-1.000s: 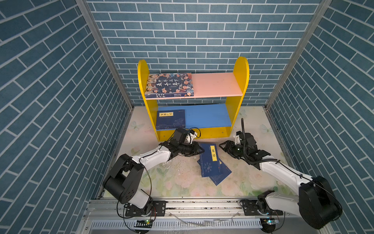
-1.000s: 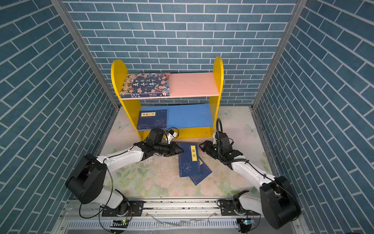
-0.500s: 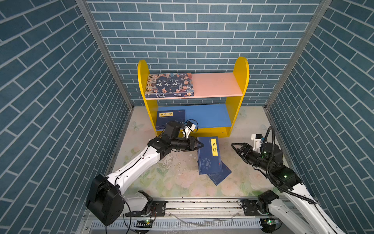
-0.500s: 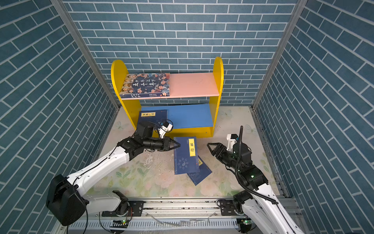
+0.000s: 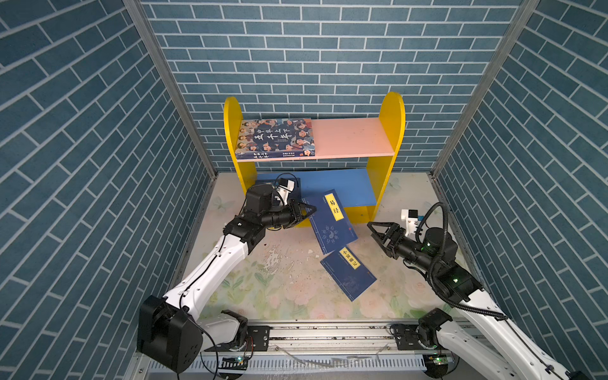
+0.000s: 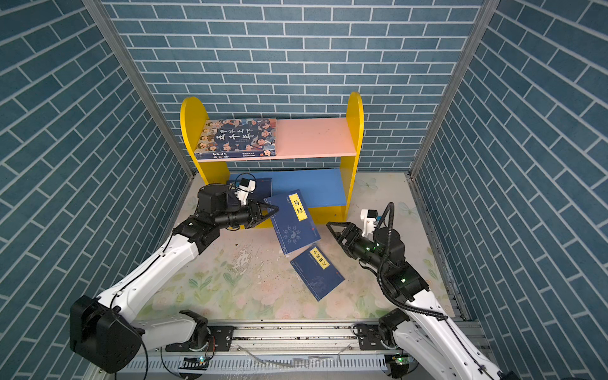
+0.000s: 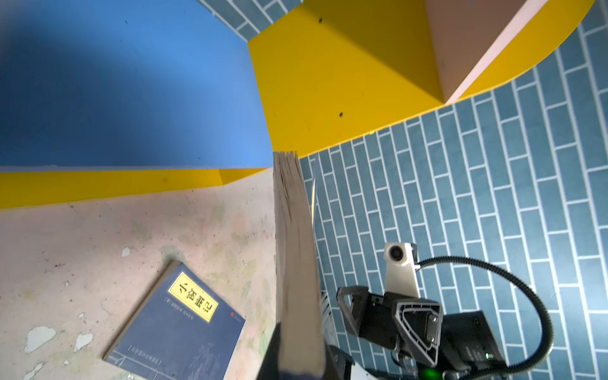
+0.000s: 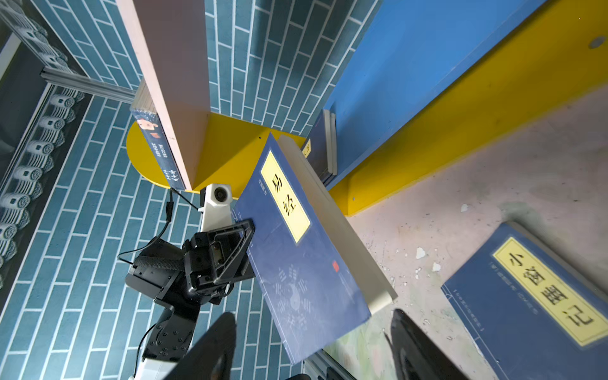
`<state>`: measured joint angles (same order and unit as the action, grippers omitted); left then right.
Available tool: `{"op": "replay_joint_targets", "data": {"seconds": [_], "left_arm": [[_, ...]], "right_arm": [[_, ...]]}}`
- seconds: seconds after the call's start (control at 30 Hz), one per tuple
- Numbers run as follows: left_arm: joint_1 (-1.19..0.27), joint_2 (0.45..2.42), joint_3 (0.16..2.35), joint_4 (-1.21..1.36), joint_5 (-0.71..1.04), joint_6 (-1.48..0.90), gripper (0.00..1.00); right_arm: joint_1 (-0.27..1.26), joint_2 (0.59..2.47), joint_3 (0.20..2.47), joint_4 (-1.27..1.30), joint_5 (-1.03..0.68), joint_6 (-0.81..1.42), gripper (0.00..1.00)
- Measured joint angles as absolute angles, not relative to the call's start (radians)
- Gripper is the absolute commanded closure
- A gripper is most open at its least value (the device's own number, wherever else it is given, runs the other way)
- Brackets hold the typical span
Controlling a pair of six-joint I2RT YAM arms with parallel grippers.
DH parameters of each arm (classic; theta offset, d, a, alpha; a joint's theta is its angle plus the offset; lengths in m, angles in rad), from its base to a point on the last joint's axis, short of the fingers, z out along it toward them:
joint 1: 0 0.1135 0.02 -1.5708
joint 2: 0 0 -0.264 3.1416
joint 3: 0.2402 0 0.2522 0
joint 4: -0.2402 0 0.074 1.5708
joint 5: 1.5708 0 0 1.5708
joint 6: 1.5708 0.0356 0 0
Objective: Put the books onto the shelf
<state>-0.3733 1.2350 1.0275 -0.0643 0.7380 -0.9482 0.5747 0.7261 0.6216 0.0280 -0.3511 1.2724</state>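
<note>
Near the middle of both top views, the left gripper (image 5: 306, 210) was clenched on the left edge of the lifted book (image 5: 332, 227). That thin navy volume hung tilted above the tabletop (image 5: 263, 279), and its far corner overlapped the front of the blue lower board (image 5: 342, 187) of the shelf (image 5: 391, 115). Just below it in the frame, the floor book (image 5: 348, 274) lay flat and askew on the tabletop.

At the left end of the pink upper board (image 5: 352, 138) sat the thick book (image 5: 275, 136), face up.

From above, the shelved thin book (image 6: 263, 184) was mostly hidden behind the left arm. The right wrist view showed only part of it, lying on the blue board by the yellow side panel. That view also showed the lifted book's pale page block, which the top views did not.

The left wrist view gave only the lifted book's page edge running out from its jaws, with the floor book and the right gripper (image 5: 376, 232) beyond.

At centre right of both top views, the right gripper hovered well apart from every book and was seen edge-on. Its own wrist view showed the dark fingers (image 8: 418, 345) spread wide, with nothing between them.
</note>
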Motion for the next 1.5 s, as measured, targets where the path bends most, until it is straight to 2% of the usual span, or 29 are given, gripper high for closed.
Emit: {"op": "replay_joint_targets", "data": {"seconds": [0.5,0.9,1.1,1.23,1.3,1.5], "left_arm": [[-0.233,1.210,0.988,0.079,0.698,-1.168,0.97],[-0.203,1.184,0.937,0.111,0.690,-1.249,0.97],[-0.198,1.178,0.934,0.127,0.688,-1.265,0.97],[-0.186,1.158,0.915,0.130,0.688,-1.270,0.98],[-0.179,1.142,0.902,0.129,0.686,-1.272,0.97],[-0.167,1.114,0.885,0.121,0.674,-1.272,0.98]], "right_arm": [[0.809,1.040,0.658,0.324,-0.215,1.279,0.24],[0.868,1.282,0.677,0.658,-0.147,1.313,0.25],[0.873,1.365,0.732,0.747,-0.134,1.332,0.29],[0.875,1.371,0.733,0.780,-0.119,1.340,0.35],[0.875,1.378,0.738,0.789,-0.115,1.340,0.47],[0.873,1.470,0.810,0.799,-0.108,1.357,0.74]]}}
